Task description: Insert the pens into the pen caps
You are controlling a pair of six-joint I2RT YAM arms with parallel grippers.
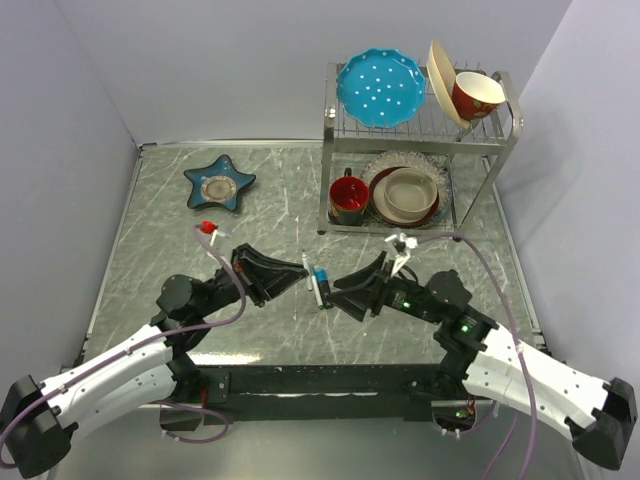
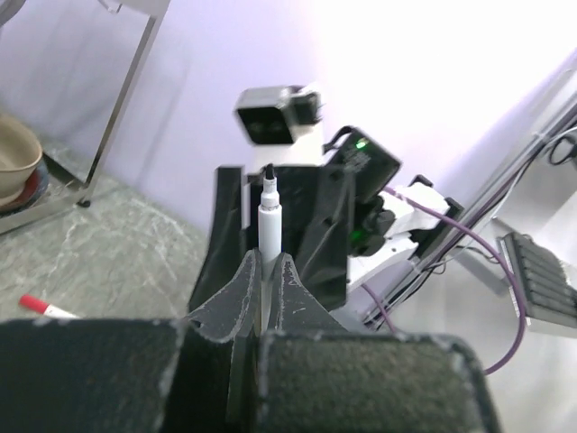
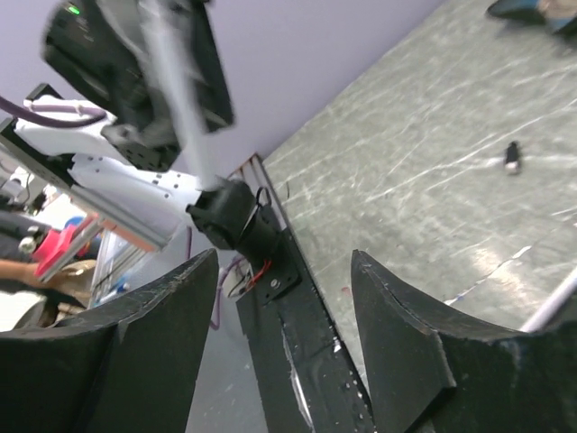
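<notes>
Left gripper (image 2: 266,263): clamped on white pen (image 2: 270,224), in front of dish rack (image 1: 470,142)
Right gripper (image 3: 284,256): jaws apart, empty, nearer dish rack

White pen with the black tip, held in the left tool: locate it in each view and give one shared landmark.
Top external: white pen with the black tip, centre, just beyond the left tool.
Left wrist: centre, upright, clamped in that tool.
Right wrist: upper left, blurred, slanting.
Shared landmark: grey marbled table top.
</notes>
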